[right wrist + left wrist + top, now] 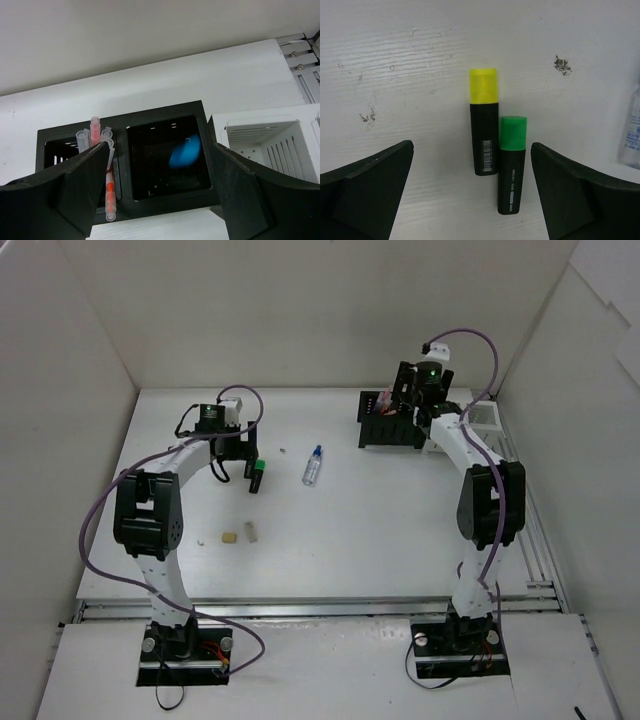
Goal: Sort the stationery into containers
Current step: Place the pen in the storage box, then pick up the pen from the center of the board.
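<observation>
- The yellow-capped highlighter (483, 122) and the green-capped highlighter (512, 165) lie side by side on the left of the surface (400, 540), still unsorted.
- The left hand (472, 150) hangs over them, wide open and empty, seemingly lined up to straddle one.
- A bottle (313, 465) and erasers (230, 537) lie loose nearby.
- Far right, the right hand (161, 146) gapes empty over the black organiser (122, 160). Plastic tubes lie in its left compartment, and there is a blurred blue shape (185, 151) in its right.
</observation>
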Tool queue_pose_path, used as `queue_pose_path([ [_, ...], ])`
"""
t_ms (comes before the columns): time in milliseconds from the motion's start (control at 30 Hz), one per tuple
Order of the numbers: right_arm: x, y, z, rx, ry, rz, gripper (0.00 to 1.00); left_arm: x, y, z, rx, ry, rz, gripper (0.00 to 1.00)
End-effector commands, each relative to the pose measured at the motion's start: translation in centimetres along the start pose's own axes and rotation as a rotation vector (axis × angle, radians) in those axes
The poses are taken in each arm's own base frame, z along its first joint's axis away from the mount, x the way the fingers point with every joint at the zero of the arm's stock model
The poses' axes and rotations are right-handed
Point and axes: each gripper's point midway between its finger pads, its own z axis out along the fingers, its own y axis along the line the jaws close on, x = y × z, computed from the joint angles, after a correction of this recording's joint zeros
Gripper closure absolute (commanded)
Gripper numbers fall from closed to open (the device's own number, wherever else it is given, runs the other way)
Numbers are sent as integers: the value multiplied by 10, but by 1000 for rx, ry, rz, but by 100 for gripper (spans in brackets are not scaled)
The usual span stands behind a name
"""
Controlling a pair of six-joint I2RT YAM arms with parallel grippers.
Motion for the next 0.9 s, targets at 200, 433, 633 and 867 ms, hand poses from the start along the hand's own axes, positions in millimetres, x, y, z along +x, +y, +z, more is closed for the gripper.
queue_pose_path([
  [200, -78, 5, -63, -70, -203, 98, 17, -25, 11, 15, -129, 10, -8, 5],
  [433, -91, -8, -113, -73, -267, 140, 14, -10, 11, 29, -146, 69, -21, 27],
  [633, -95, -17, -142, -70, -302, 158, 13, -1, 12, 33, -173, 127, -24, 39],
  [867, -94, -31, -163, -41, -331, 189, 13, 13, 2, 26, -153, 156, 8, 70],
])
